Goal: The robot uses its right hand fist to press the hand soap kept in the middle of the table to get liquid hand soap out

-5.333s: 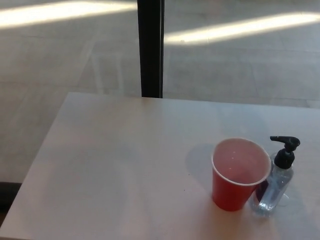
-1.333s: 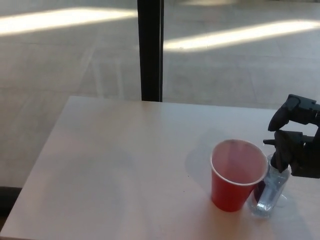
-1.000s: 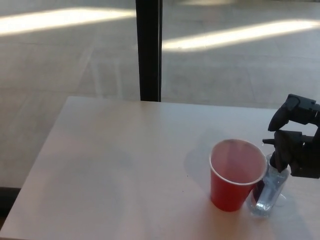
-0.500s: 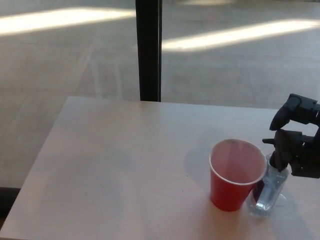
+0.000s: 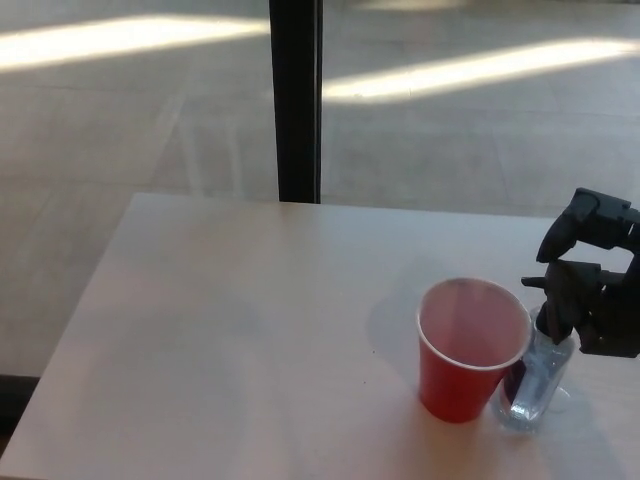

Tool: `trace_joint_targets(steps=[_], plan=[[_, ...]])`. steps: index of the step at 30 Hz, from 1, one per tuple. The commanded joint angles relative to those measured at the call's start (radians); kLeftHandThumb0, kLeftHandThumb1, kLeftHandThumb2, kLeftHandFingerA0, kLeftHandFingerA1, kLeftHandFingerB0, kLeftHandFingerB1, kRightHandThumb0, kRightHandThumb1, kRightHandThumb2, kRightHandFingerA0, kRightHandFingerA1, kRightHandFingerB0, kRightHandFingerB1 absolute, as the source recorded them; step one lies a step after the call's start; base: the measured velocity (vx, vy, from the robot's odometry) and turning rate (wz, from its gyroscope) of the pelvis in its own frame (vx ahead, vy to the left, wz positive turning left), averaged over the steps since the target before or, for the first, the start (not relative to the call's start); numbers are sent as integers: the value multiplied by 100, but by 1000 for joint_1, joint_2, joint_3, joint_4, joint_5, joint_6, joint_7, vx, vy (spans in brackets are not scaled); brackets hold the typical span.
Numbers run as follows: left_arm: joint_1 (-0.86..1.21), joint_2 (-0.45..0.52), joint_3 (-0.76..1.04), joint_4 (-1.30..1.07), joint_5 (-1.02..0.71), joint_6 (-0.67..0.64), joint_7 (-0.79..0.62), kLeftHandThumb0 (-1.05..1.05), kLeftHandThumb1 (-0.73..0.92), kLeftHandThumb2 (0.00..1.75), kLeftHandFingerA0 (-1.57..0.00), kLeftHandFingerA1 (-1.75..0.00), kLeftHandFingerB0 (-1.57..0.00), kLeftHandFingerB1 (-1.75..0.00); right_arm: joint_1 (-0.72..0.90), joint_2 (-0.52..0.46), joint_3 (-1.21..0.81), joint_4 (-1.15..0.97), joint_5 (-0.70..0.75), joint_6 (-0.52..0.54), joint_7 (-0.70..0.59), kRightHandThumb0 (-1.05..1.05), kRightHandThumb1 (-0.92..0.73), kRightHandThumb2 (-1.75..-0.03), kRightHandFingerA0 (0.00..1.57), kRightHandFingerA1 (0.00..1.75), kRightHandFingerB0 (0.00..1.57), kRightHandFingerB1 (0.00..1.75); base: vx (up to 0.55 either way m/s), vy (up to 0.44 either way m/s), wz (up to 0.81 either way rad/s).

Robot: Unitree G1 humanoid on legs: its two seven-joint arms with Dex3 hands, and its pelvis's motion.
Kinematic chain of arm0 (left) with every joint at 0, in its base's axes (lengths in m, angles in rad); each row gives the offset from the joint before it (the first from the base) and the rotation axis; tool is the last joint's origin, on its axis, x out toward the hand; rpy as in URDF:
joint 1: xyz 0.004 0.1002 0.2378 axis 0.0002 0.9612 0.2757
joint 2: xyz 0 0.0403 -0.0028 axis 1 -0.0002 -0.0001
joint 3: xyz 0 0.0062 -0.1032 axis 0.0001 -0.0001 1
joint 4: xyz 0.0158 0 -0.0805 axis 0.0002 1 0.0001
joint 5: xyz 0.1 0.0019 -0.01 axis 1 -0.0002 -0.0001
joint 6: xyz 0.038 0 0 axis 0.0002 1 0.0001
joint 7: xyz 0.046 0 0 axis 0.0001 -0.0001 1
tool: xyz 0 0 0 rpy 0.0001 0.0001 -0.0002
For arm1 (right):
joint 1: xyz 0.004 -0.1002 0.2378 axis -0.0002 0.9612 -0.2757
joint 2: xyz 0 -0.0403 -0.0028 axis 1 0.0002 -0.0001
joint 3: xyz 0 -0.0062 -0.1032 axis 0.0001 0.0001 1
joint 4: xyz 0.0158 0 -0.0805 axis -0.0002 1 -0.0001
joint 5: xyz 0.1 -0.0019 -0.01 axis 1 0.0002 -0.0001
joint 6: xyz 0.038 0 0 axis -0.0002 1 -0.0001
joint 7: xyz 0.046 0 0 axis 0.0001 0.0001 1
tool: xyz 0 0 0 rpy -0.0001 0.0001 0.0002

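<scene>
Right hand on the soap pump, press under way or about to start

The right hand (image 5: 592, 285) sits over the black pump head of the clear soap bottle (image 5: 532, 385), fingers curled into a loose fist that grips nothing. The bottle stands near the right edge of the table (image 5: 230, 330), touching the red cup (image 5: 468, 350), nozzle aimed at the cup. No soap is visible yet, so the press itself looks unfinished. The left hand is out of view.
</scene>
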Motion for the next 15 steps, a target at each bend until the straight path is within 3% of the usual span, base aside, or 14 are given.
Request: trace_joint_targets(steps=[1, 15], plan=[[-7, 42, -8, -2, 5, 17, 19, -53, 80, 64, -73, -58, -56, -51, 242, -18, 170, 195, -91, 316, 6, -31, -56, -121, 106, 175, 72, 165, 0, 0, 0], [-14, 41, 2, 5, -6, 20, 21, -53, 81, 64, -72, -60, -58, -54, 265, -11, 168, 238, -85, 311, -3, -31, -48, -132, 108, 175, 74, 164, 0, 0, 0]])
